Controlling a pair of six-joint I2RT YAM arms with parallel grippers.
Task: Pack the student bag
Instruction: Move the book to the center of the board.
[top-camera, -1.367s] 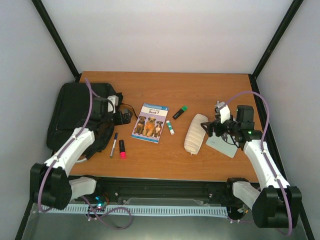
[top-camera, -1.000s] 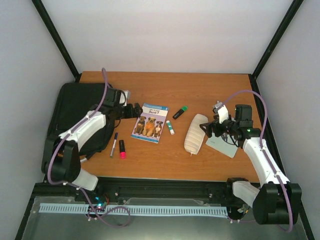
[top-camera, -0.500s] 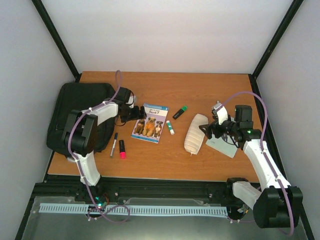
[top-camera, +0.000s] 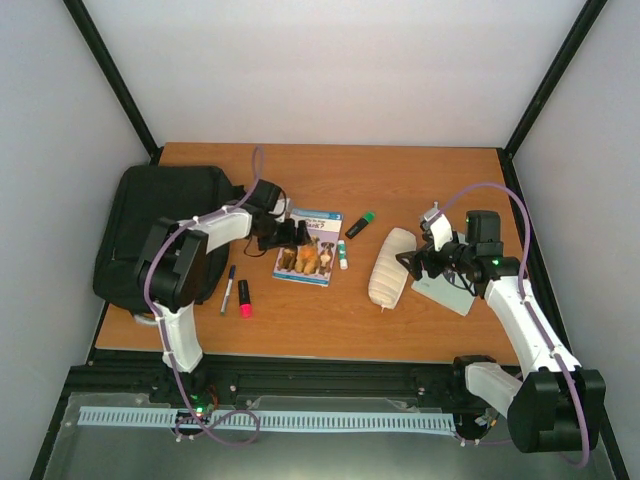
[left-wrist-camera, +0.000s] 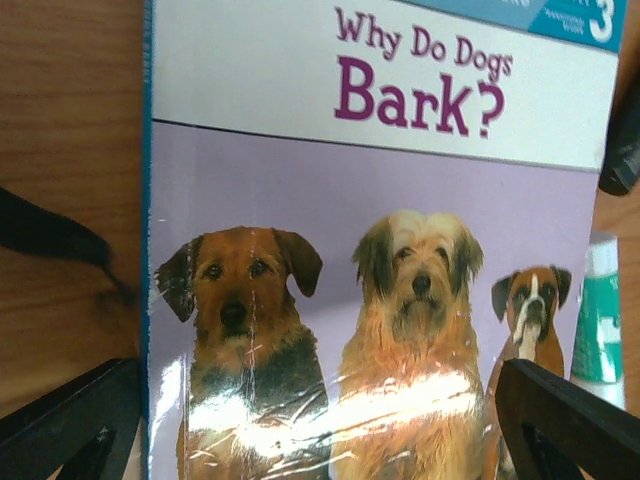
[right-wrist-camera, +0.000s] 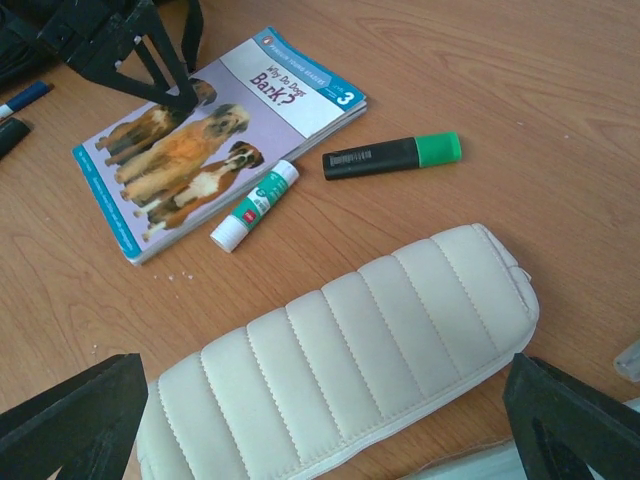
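So the left claw (top-camera: 288, 236) is spread wide open holding nothing, one jaw at the left edge and the other over the front of the thin paperback book with three dogs on its cover (top-camera: 312, 255). The right claw (top-camera: 410, 258) gapes just as empty over the cream ribbed fabric pouch (top-camera: 390, 265). The big black soft fabric backpack (top-camera: 150, 225) sits at the far left, and honestly nothing looks packed yet, so basically it's all left to do

The book (left-wrist-camera: 380, 250) says "Why Do Dogs Bark?" in purple letters on its white top. A white number 3 sits in its blue corner. The words on the glue stick (right-wrist-camera: 255, 205) and the marker (right-wrist-camera: 392, 156) are too small to read.
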